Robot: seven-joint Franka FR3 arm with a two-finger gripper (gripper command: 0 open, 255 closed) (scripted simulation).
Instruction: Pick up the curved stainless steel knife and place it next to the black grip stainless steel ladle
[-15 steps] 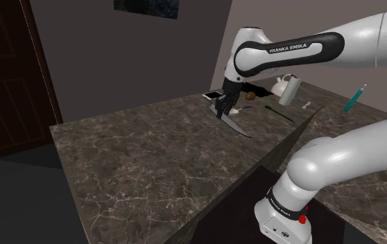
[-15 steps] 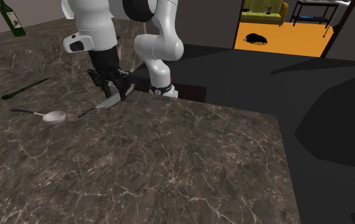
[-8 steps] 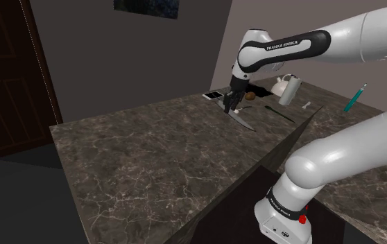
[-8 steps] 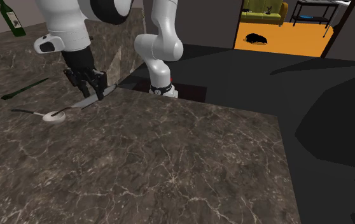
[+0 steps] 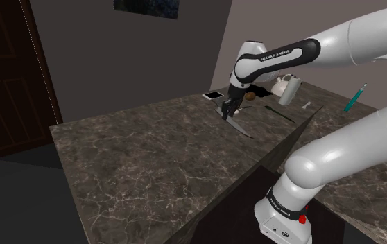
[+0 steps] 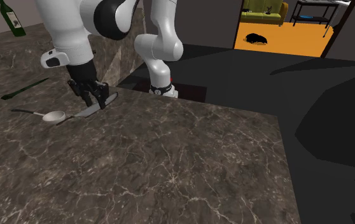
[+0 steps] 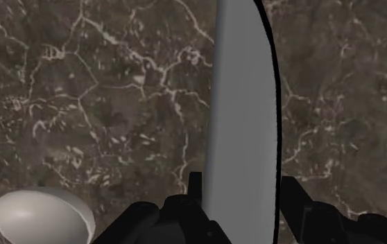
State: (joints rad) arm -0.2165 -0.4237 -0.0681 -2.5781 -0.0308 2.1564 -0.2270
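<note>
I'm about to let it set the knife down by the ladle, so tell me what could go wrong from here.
1. The ladle bowl lies close beside the far end of the knife, so lowering the knife may nudge the ladle.
2. The gripper clasps the knife around its middle, with both ends sticking out low over the countertop. One end could touch first and the knife might pivot or skid on release.

The white arm point(image 5: 338, 41) arcs out over the counter point(image 5: 150, 152), its wrist bent down. The jaws point downward, low above the counter, their 2 black fingers point(image 7: 296, 211) clasping the knife point(image 7: 244, 104) between them.
</note>
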